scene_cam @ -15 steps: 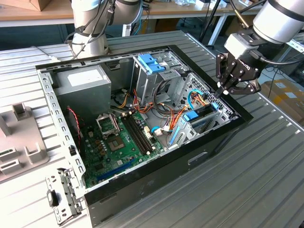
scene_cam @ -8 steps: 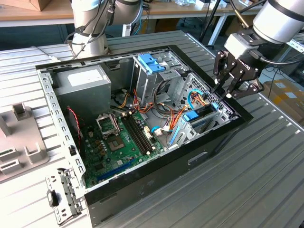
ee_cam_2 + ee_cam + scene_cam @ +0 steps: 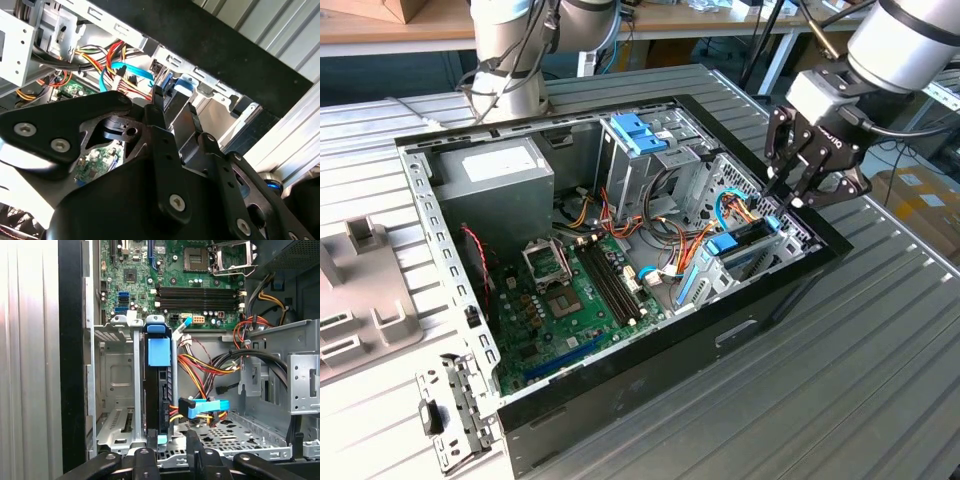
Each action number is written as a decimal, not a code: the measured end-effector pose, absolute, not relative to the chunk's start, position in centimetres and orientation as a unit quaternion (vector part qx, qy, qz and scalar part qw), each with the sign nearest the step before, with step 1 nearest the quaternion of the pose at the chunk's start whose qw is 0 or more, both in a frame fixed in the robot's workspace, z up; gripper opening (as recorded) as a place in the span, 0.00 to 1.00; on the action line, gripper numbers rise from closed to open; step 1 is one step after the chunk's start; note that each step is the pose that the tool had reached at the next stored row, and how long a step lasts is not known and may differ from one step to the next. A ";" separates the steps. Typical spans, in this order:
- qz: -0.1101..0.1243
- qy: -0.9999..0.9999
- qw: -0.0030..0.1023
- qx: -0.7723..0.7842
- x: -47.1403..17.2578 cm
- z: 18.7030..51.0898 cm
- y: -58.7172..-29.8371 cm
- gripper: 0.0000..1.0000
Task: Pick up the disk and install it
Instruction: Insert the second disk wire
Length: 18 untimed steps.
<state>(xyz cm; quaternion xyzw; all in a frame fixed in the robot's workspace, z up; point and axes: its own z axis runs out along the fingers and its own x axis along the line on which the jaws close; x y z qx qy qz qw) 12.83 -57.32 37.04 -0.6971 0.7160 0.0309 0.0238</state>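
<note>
Much of the disk (image 3: 161,390) is hidden from me. It stands on edge in a narrow slot of the grey drive cage (image 3: 116,390), so in the first wrist view I see only its dark edge with blue plastic (image 3: 160,351) at the far end, and its flat faces are covered by the cage walls. In the exterior view the disk (image 3: 745,250) is a thin dark slab with a blue clip, half buried among cables in the corner of the computer case (image 3: 620,400) nearest the exterior view's right. In the second wrist view my own black linkage blocks most of the scene, and just a dark sliver and a patch of blue show past my fingertips (image 3: 158,95).

My gripper (image 3: 788,196) hangs over that corner of the case, tilted down into it from the exterior view's right, with the pale arm segment (image 3: 910,40) rising away behind. In the first wrist view my two fingers (image 3: 152,437) stand just either side of the disk's near edge, close to it. I cannot tell whether the pads are pressing the disk or stand a little off it, so I cannot say if I am gripping.

Behind the cage lie the green motherboard (image 3: 175,270) and a bundle of red, yellow and orange wires (image 3: 200,365). A blue connector (image 3: 205,407) sits beside the disk.
</note>
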 end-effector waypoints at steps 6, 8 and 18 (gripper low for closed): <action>0.031 0.716 0.024 -0.697 12.1 37.0 -57.0 0.36; 0.031 0.716 0.024 -0.697 12.1 37.0 -56.7 0.36; 0.031 0.716 0.024 -0.697 11.1 36.9 -56.2 0.36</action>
